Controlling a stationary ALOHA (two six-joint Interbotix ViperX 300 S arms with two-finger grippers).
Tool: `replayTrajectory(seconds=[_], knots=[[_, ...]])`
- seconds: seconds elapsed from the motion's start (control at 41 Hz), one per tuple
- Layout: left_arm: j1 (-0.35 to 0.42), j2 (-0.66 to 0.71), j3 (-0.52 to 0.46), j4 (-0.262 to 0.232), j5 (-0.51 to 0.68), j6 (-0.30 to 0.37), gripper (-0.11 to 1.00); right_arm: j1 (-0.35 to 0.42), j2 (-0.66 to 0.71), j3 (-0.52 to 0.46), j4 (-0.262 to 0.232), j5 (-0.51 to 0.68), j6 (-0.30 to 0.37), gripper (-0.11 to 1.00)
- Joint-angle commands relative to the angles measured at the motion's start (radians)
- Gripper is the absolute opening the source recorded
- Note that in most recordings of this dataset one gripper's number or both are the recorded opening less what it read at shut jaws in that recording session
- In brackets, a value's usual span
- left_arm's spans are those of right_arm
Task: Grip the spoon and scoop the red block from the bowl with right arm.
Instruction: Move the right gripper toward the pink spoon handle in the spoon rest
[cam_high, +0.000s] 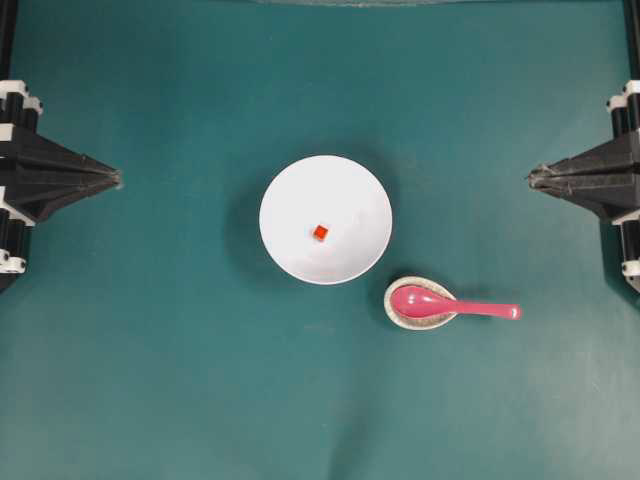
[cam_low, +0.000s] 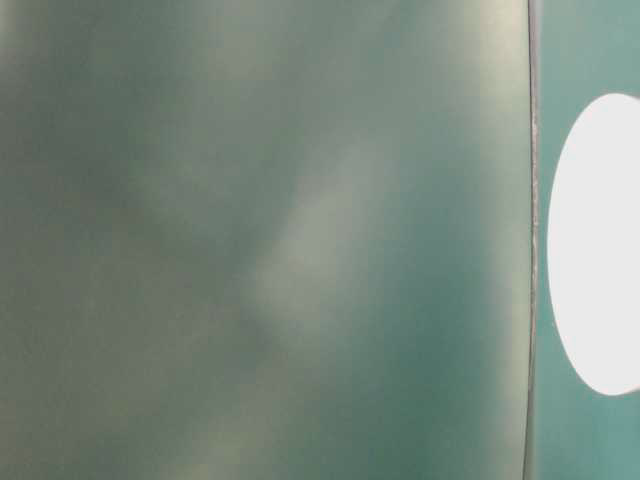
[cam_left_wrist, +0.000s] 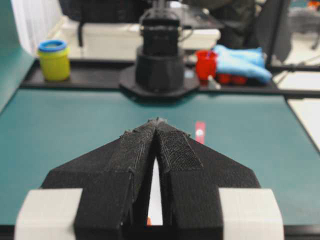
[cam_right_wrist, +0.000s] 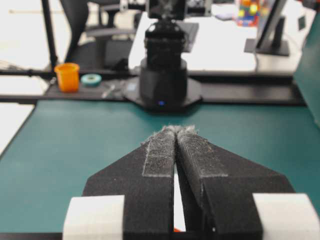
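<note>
- The glossy magenta-pink plastic spoon (cam_high: 452, 303) lies with its deep oval scoop in a small speckled beige egg-shaped dish (cam_high: 420, 303); its short straight handle juts right, past the dish rim, over bare desk.
- One tiny red-orange cube (cam_high: 320, 232) sits near the middle of the large round white bowl (cam_high: 326, 219), clear of the wall on every side.
- Bowl and dish stand just beside each other, the dish at the bowl's lower right in the overhead view; whether their rims touch cannot be told.
- The teal desk (cam_high: 150, 380) lies open all around these things, wide on both sides.
- The right black wedge-shaped claw (cam_high: 533, 178) is clenched on nothing, tips together, at the desk's right edge, well apart from the spoon.
- The left black claw (cam_high: 114, 179) is likewise pressed closed and holds nothing, at the left edge.
- The table-level view is blurred; only a white oval, likely the bowl, shows.
- No writing is readable anywhere.
- Count: one spoon, one cube, one bowl, one dish, two claws.
</note>
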Motion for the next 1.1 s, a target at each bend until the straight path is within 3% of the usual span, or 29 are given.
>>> replayTrajectory(seconds=[0.0,0.024,0.269,1.074], knots=[[-0.028,0.011,-0.037,-0.002,0.054,-0.015,0.0,0.011,0.006,-0.017,0.003,-0.002,0.009,0.0],[-0.046,0.011,-0.048,-0.002,0.126,-0.015,0.0,0.011,0.015,-0.029,0.003,0.041,0.014,0.0],[-0.049,0.011,-0.054,-0.002,0.222,-0.026,0.0,0.017,0.052,-0.066,0.009,0.184,0.041,0.0],[-0.049,0.014,-0.052,-0.002,0.298,-0.044,0.0,0.034,0.081,-0.071,0.018,0.183,0.101,0.0]])
